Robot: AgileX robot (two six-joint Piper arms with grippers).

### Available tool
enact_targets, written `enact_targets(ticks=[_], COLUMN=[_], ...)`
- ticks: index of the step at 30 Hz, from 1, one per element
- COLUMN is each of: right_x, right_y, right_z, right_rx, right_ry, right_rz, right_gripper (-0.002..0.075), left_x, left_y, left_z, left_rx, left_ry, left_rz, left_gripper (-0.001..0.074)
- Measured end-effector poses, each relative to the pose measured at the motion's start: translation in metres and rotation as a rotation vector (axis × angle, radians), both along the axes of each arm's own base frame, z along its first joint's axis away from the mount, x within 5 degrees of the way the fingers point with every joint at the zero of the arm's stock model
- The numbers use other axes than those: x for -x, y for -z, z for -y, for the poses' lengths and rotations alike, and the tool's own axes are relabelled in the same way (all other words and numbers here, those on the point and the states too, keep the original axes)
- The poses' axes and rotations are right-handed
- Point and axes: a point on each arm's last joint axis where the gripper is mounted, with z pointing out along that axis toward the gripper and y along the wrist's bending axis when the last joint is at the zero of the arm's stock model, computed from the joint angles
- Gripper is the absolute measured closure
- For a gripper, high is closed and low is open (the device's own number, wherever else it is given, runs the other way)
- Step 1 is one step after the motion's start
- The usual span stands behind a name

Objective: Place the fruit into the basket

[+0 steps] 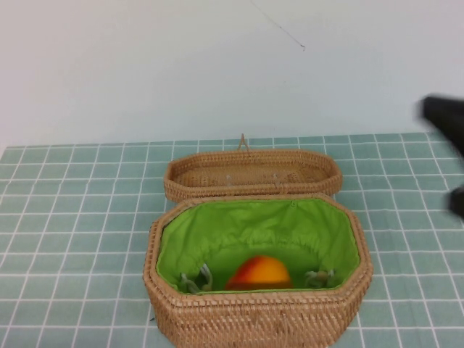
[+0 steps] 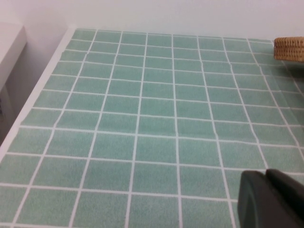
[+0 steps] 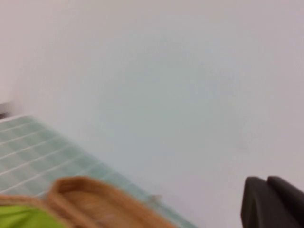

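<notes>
Right gripper: the right gripper point(image 1: 446, 127) is a dark blurred shape at the right edge of the high view, raised above the table and well apart from the basket; whether its fingers are spread or pressed together cannot be told.
Right wrist view: a dark part of that gripper point(image 3: 273, 202) shows in one corner, before a pale wall, with the basket's rim and a patch of green lining in view.
Left gripper: the left gripper point(image 2: 270, 199) shows only in the left wrist view, as a dark part over bare tiles, holding nothing visible; whether its fingers are spread or together cannot be told.
Fruit: the fruit point(image 1: 259, 272), orange-yellow with a red blush, lies inside the basket, on the lining near the front wall.
Basket: the basket point(image 1: 254, 315) stands open on the table, near the front edge of the high view.
Lid: the lid point(image 1: 253, 174) lies open behind the basket, touching its back rim.
Table: the table point(image 1: 72, 217) has a green tiled cover with white lines.
</notes>
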Motion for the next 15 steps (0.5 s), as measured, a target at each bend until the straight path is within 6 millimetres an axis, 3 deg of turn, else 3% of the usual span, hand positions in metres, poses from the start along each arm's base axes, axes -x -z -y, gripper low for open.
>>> enact_targets(ticks=[4, 8, 15], right_x=[0.029, 0.049, 0.055], right_y=[-0.023, -0.031, -0.028], right_z=[0.034, 0.058, 0.072], right_rx=[-0.019, -0.025, -0.002], right_ry=[0.245, 0.408, 0.54], right_rz=[0.016, 0.014, -0.033], right_gripper=[0.0729, 0.0729, 0.0729], left_x=[0.0, 0.0, 0.0], left_y=[0.0, 0.0, 0.0], left_z=[0.0, 0.0, 0.0], left_rx=[0.0, 0.0, 0.0], left_ry=[0.0, 0.0, 0.0], left_rz=[0.0, 0.0, 0.0], left_gripper=[0.0735, 0.0735, 0.0735])
